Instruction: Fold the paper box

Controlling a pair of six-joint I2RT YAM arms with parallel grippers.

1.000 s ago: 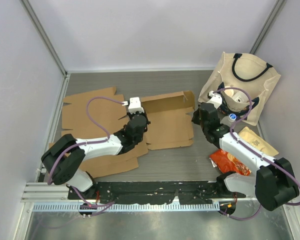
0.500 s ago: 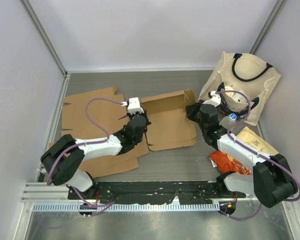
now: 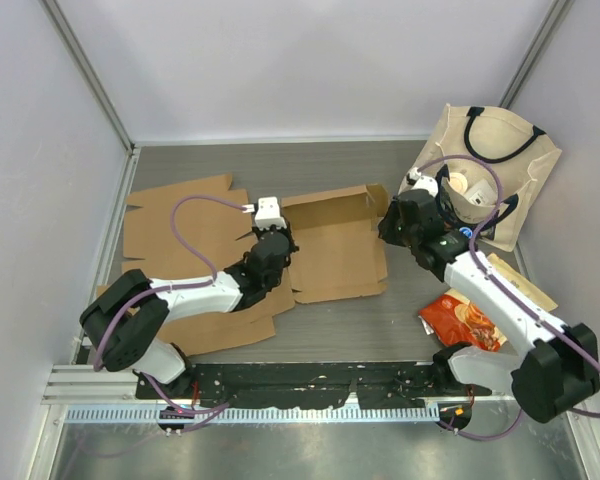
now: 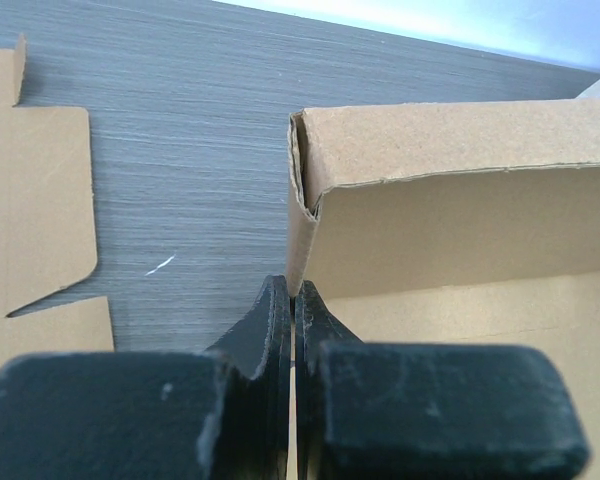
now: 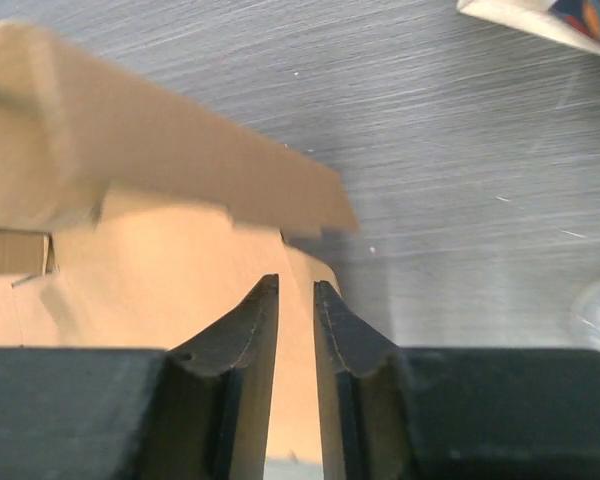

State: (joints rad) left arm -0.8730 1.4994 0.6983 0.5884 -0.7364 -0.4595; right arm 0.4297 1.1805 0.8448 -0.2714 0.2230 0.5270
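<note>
Left wrist alone shows the left end effector point(image 4: 293, 300) pinching the box point(image 4: 450, 150).

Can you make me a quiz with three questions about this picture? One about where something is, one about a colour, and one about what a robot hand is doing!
1. Where is the cloth bag?
A) far right corner
B) near left edge
C) hanging in the air

2. What colour are the bag's handles?
A) red
B) black
C) green

3. What is the left gripper doing?
A) wide open
B) pinching the wall of the cardboard box
C) holding a snack packet

Answers:
1 A, it lies at the far right, by the wall.
2 B, the loop on the bag is black.
3 B, the left wrist view shows its fingers shut on the wall's edge.
</note>
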